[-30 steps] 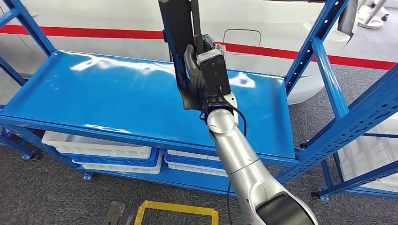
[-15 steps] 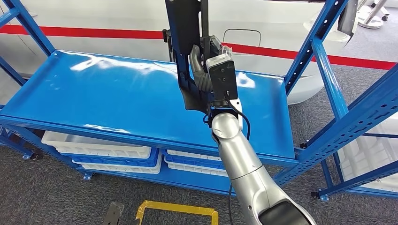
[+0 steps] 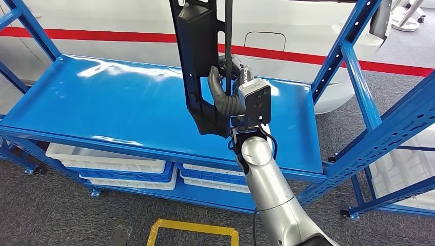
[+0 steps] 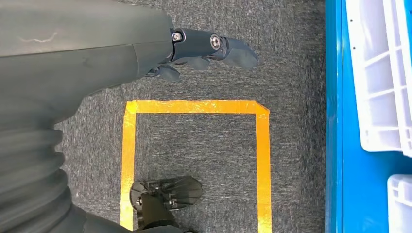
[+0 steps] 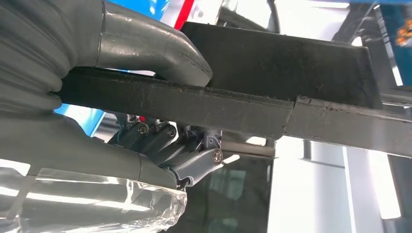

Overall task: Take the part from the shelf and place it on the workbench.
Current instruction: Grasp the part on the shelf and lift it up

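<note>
the right robot hand (image 3: 225,95) gripped the part (image 3: 197,56), a long black panel held nearly upright. in the right wrist view the thick grey thumb (image 5: 160,46) pressed on one face of the part (image 5: 272,73), and the darker fingers (image 5: 194,155) wrapped the opposite side, so the panel edge sat clamped between them. in the head view the part stood above the blue shelf (image 3: 118,110), its lower end at about 6 o'clock of the panel and close over the shelf surface; contact with the surface could not be told. its upper end ran out of the picture at 12 o'clock. the silver right arm (image 3: 272,195) entered from 5 o'clock.

the left robot hand (image 4: 204,46) hung over the grey carpet floor (image 4: 204,145), fingers extended and apart, holding nothing. a yellow tape rectangle (image 4: 194,107) lay on the floor below it.

white bins (image 3: 107,161) sat on the lower shelf level, at 7 o'clock of the part. a white car with a red stripe (image 3: 102,36) stood behind the shelf.
</note>
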